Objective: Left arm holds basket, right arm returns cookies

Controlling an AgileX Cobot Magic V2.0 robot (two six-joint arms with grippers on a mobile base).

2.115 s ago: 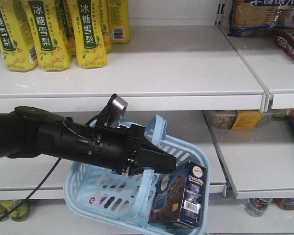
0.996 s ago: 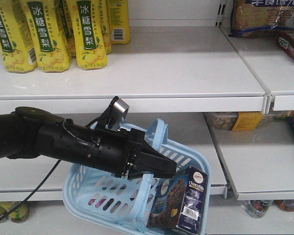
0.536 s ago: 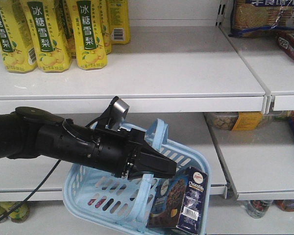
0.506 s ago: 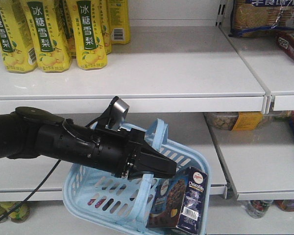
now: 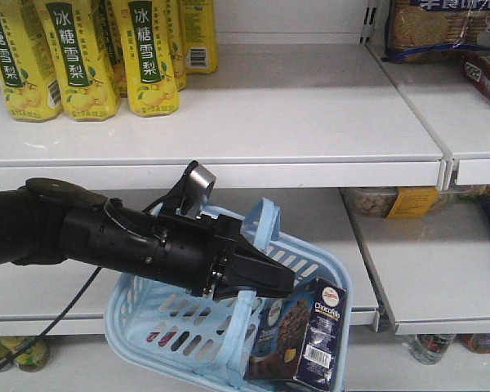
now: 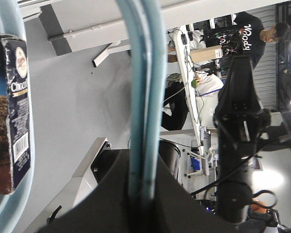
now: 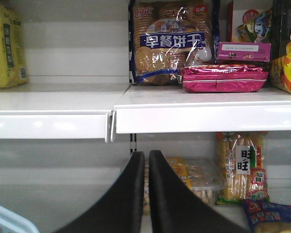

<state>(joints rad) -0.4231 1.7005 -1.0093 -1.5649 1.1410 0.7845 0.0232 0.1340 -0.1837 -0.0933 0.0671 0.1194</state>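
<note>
Under the shelf [image 5: 269, 114], left pincer [image 5: 282, 282] still grips the basket [image 5: 139, 317]; right pincer [image 7: 146, 155] pinched together, empty.

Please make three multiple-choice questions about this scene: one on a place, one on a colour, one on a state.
1. Where is the cookie box? A under the basket; B inside the basket; C in the right hand.
2. What colour is the basket? A light blue; B red; C green.
3. How is the right hand? A wide open; B shut on the cookie box; C shut, empty.
Answers: B, it stands within the rim; A, the slotted walls are light blue; C, the fingers meet with nothing between.
</note>
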